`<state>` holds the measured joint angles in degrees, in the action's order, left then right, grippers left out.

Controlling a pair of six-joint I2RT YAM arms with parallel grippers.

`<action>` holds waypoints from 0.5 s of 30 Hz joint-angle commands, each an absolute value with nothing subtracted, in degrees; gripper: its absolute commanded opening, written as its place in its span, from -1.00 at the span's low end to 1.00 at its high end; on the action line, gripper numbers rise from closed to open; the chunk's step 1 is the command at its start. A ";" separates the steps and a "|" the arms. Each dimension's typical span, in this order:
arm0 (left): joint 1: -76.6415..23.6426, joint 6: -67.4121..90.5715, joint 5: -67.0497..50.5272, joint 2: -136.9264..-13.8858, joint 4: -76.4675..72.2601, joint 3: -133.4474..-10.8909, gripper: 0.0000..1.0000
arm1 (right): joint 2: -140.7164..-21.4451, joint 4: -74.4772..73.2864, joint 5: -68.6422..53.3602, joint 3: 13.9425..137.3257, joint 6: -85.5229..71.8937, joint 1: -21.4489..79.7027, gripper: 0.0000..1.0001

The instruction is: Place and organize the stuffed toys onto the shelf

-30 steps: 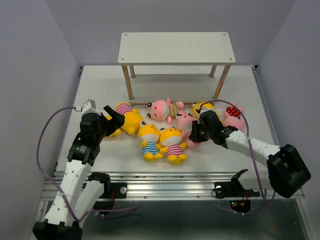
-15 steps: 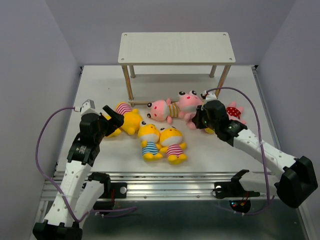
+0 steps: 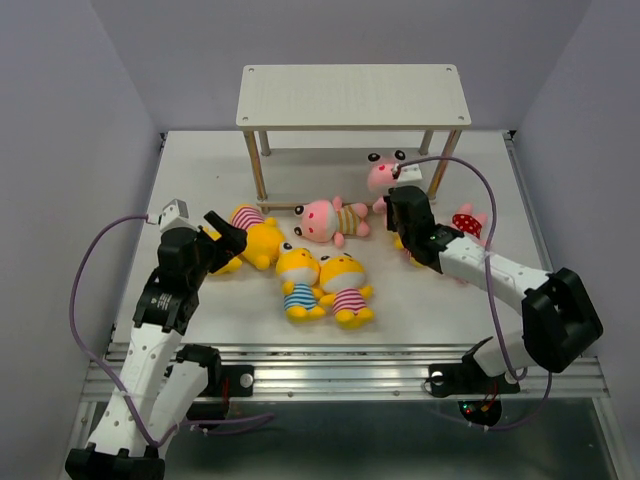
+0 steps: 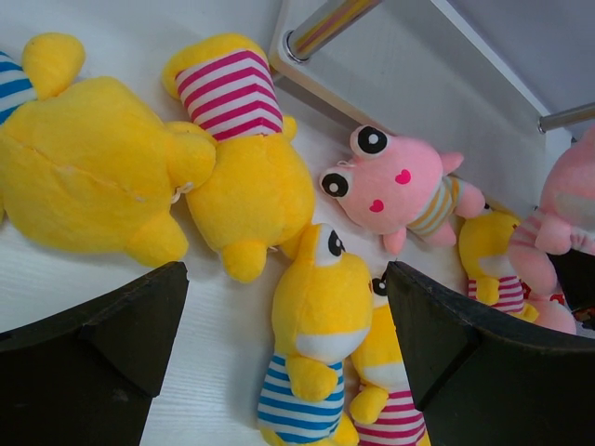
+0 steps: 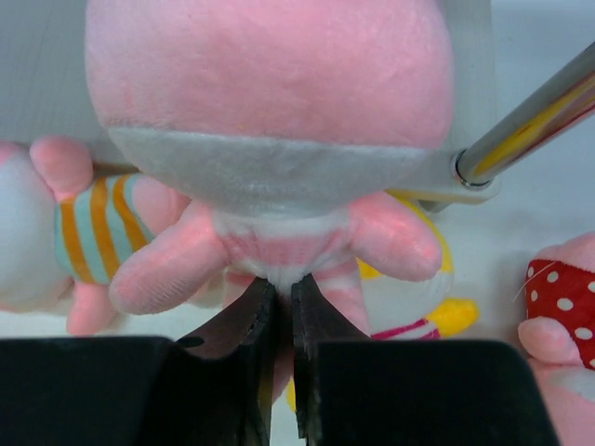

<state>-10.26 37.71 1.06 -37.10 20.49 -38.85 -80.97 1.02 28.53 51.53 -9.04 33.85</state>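
Since a second ago my right end effector [image 5: 284,295], clamped on the pink toy [image 5: 270,93], has lifted it beside the front right leg of the shelf [image 3: 350,95]; left end effector [image 3: 225,232] hangs wide open

table [image 3: 200,170] — white, flat | walls [image 3: 60,100] — pale lilac, on three sides | rail [image 3: 350,365] — silver metal, near edge

The gripped pink toy [image 5: 270,93] hides most of a yellow toy [image 5: 444,316]; its face apparently points toward the top camera.
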 commanded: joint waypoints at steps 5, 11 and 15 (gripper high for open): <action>-10.11 36.74 1.67 -36.65 20.04 -38.50 0.98 | -86.64 15.11 36.30 53.08 -4.05 34.19 -0.77; -10.11 36.83 2.11 -36.04 20.13 -38.50 0.98 | -90.96 20.64 36.30 54.05 -0.98 32.52 -0.74; -10.20 37.09 2.28 -35.77 20.13 -38.32 0.98 | -92.98 22.32 37.27 55.19 -0.79 31.29 -0.66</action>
